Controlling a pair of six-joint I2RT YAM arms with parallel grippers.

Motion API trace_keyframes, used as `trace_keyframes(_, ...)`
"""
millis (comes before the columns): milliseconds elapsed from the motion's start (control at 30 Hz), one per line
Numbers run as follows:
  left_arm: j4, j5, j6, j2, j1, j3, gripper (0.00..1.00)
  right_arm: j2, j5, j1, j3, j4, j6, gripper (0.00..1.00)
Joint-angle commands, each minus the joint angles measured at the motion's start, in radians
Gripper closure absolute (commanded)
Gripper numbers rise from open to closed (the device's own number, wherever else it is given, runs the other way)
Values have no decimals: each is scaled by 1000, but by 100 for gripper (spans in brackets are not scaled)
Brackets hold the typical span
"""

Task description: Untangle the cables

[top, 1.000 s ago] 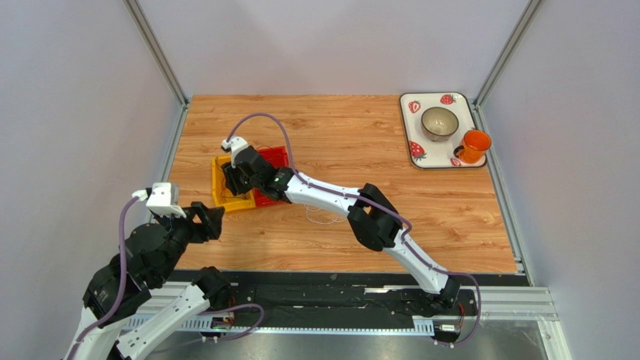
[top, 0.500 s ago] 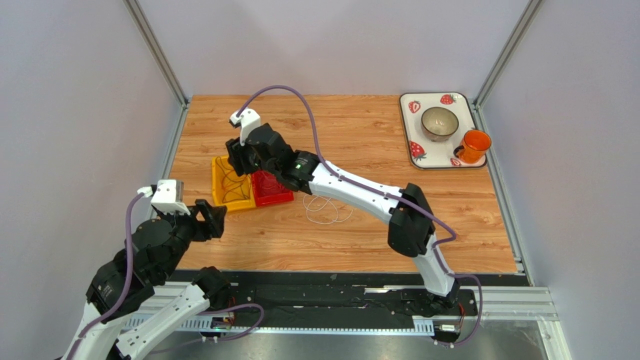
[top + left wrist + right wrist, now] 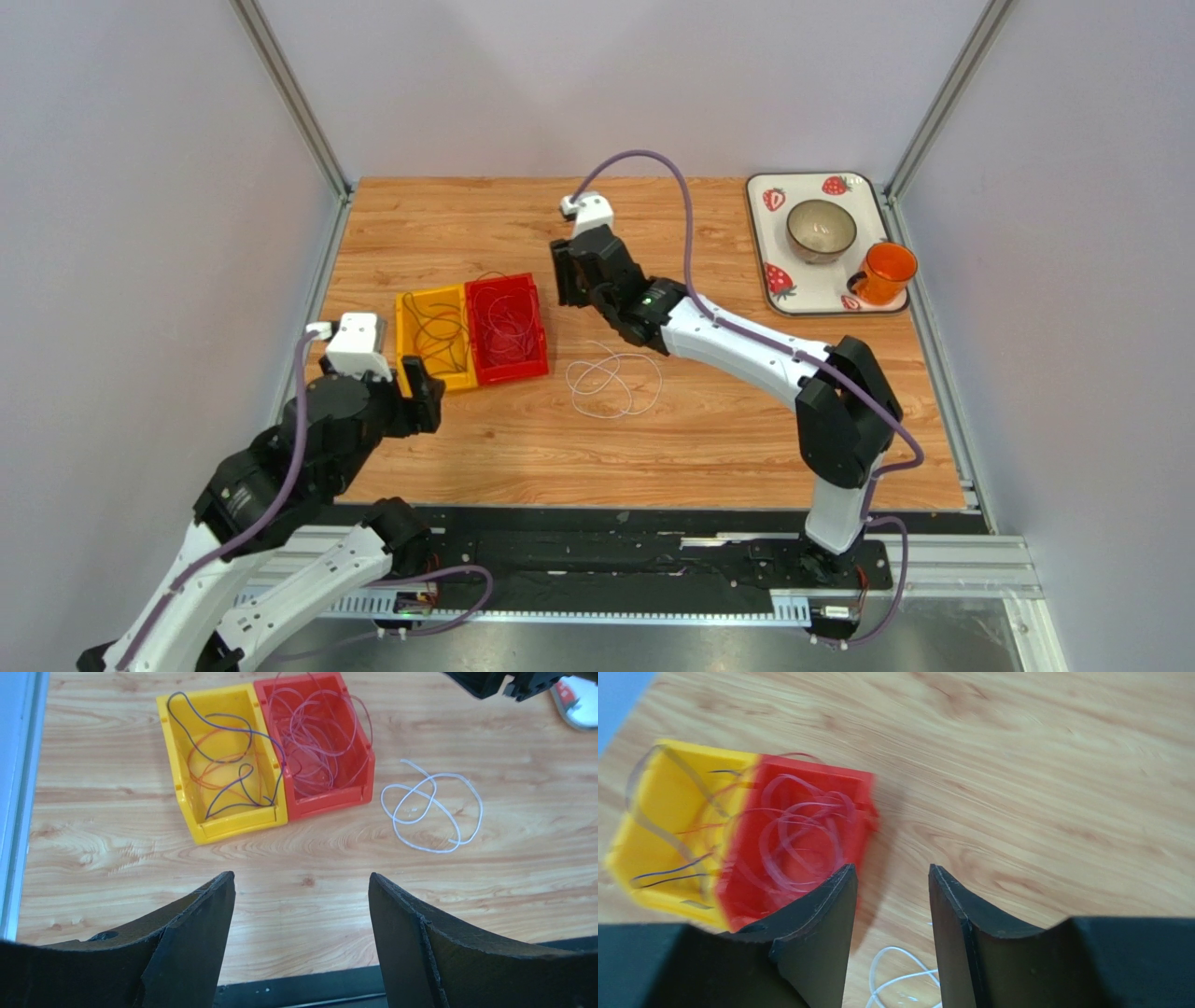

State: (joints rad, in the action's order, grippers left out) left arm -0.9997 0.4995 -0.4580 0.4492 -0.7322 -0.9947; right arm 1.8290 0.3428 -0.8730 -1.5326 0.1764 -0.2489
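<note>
A white cable [image 3: 612,381] lies in loose loops on the wood right of the bins; it also shows in the left wrist view [image 3: 429,809] and partly in the right wrist view [image 3: 899,980]. A yellow bin [image 3: 434,338] holds orange and dark purple cables [image 3: 228,773]. A red bin [image 3: 507,328] beside it holds pale cables [image 3: 314,742]. My right gripper [image 3: 572,275] is open and empty, raised above the table right of the red bin. My left gripper [image 3: 424,398] is open and empty near the front edge, below the yellow bin.
A strawberry-patterned tray [image 3: 766,238] at the back right carries a bowl [image 3: 821,228] and an orange cup [image 3: 882,272]. Metal frame rails run along both sides. A black strip edges the table front.
My right gripper lifted out of the bins and swung right, uncovering both bins and the white cable. My left gripper moved only slightly to the right.
</note>
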Motion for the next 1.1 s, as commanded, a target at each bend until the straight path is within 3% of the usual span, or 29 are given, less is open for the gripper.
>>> trace_keyframes(0, 22, -41, 21, 136, 4, -35, 22, -97, 38, 95, 152, -70, -110, 54)
trace_keyframes(267, 186, -167, -13, 325, -7, -25, 25, -188, 53, 233, 408, -238, -168, 56)
trace_keyframes(400, 259, -179, -39, 457, -45, -30, 27, -223, 160, 258, 569, -374, -171, 58)
trace_keyframes(767, 458, -165, -4, 841, -194, -110, 28, -223, 127, 368, 611, -360, -282, 58)
trace_keyframes(1067, 619, -116, 114, 1164, -207, -133, 25, -206, 55, 410, 608, -353, -320, 58)
